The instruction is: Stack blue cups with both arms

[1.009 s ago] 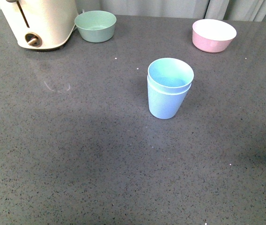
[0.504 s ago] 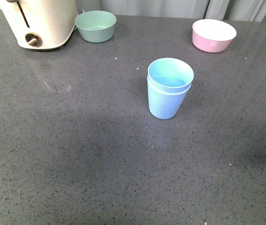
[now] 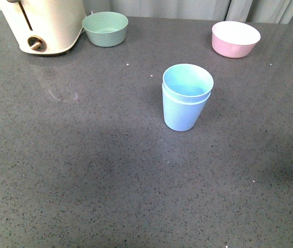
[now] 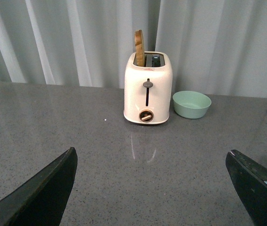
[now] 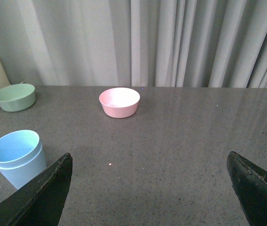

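Note:
The two blue cups (image 3: 186, 98) stand upright in the middle of the grey table, one nested inside the other, with the inner cup's rim a little above the outer rim. They also show in the right wrist view (image 5: 17, 157). Neither arm shows in the front view. My left gripper (image 4: 152, 188) is open and empty above bare table, facing the toaster. My right gripper (image 5: 150, 188) is open and empty, with the stacked cups off to one side of it, apart from its fingers (image 5: 44, 197).
A cream toaster (image 3: 43, 23) with a wooden piece in its slot stands at the back left, also in the left wrist view (image 4: 147, 87). A green bowl (image 3: 105, 28) sits beside it. A pink bowl (image 3: 235, 39) sits at the back right. Curtains hang behind the table.

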### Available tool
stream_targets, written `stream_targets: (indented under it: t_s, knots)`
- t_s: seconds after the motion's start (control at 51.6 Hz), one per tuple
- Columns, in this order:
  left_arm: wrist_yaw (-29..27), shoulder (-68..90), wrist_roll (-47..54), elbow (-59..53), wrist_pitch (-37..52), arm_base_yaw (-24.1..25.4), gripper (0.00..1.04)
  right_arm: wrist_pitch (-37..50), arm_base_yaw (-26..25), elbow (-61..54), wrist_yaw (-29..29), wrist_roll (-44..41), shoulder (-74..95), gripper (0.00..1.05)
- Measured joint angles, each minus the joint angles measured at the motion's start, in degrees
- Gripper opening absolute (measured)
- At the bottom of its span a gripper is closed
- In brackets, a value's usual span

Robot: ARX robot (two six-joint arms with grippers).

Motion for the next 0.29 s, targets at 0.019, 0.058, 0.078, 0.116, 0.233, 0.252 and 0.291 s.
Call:
stream_targets:
  t_s: [0.019,0.058,0.078,0.116,0.233,0.252,0.291]
  knots:
    - [0.0,0.0,0.0,0.0,0.0,0.0,0.96,0.0,0.0,0.0,0.0,0.0,0.0,0.96]
    - [0.0,0.0,0.0,0.0,0.0,0.0,0.96,0.0,0.0,0.0,0.0,0.0,0.0,0.96]
    - [0.0,0.0,0.0,0.0,0.0,0.0,0.96,0.0,0.0,0.0,0.0,0.0,0.0,0.96]
    - [0.0,0.0,0.0,0.0,0.0,0.0,0.96,0.0,0.0,0.0,0.0,0.0,0.0,0.96]
    - [0.0,0.0,0.0,0.0,0.0,0.0,0.96,0.0,0.0,0.0,0.0,0.0,0.0,0.96]
    - [0.0,0.0,0.0,0.0,0.0,0.0,0.96,0.0,0.0,0.0,0.0,0.0,0.0,0.96]
    - [0.0,0.0,0.0,0.0,0.0,0.0,0.96,0.0,0.0,0.0,0.0,0.0,0.0,0.96]
